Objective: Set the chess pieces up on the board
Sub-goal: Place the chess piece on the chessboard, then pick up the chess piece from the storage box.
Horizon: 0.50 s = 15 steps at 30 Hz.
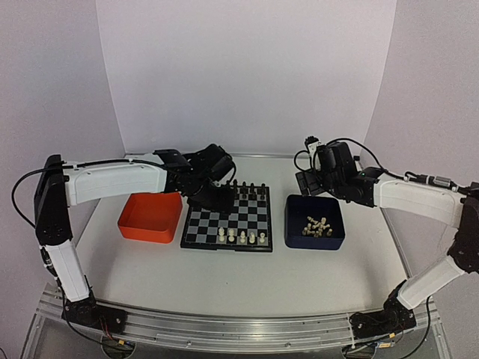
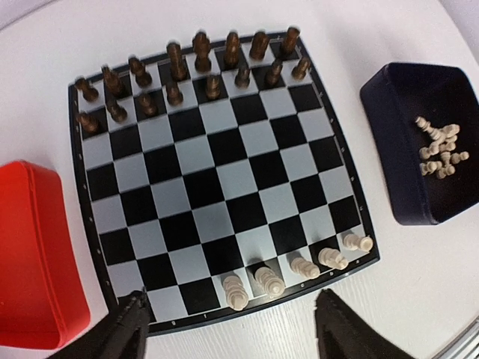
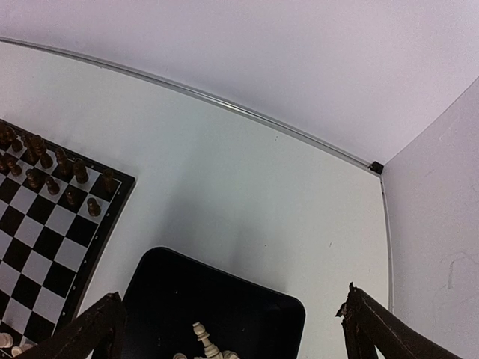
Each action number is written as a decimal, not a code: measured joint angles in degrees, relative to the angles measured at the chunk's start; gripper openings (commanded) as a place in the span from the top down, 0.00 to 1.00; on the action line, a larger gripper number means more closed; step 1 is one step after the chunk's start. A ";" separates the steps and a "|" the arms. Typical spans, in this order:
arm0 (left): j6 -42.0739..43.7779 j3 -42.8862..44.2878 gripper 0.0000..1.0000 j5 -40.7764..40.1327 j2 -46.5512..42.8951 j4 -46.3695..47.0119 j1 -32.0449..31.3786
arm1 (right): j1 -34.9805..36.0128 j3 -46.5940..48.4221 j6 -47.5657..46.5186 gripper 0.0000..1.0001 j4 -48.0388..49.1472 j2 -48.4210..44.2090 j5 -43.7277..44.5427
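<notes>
Above the board (image 2: 217, 187), left hand (image 2: 232, 303) hangs open, empty; right hand (image 3: 232, 299) open over blue tray (image 3: 187, 288) of chess pieces (image 3: 200, 334).

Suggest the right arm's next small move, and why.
Probably lower the open right gripper into the blue tray onto one piece of the cream pile: it hovers above that pile, and the board has only five standing cream pieces on its near row.

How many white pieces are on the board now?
5 white pieces on adjacent squares of the board's near row, starting at the corner by the blue tray. None seems hidden.
</notes>
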 measured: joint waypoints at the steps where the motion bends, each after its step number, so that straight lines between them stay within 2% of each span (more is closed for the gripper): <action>1: 0.46 0.26 0.01 -0.52 -1.28 0.41 0.00 | 0.00 0.00 0.00 0.03 -0.02 -0.15 -0.04; 9: 2.43 2.14 0.00 -2.99 -6.64 5.92 1.07 | -0.05 0.00 -0.11 0.02 -0.13 -1.16 -0.48; 15: 2.98 2.21 0.00 -1.61 -6.64 8.88 6.22 | -0.74 0.36 0.04 0.02 -2.70 -1.45 -2.16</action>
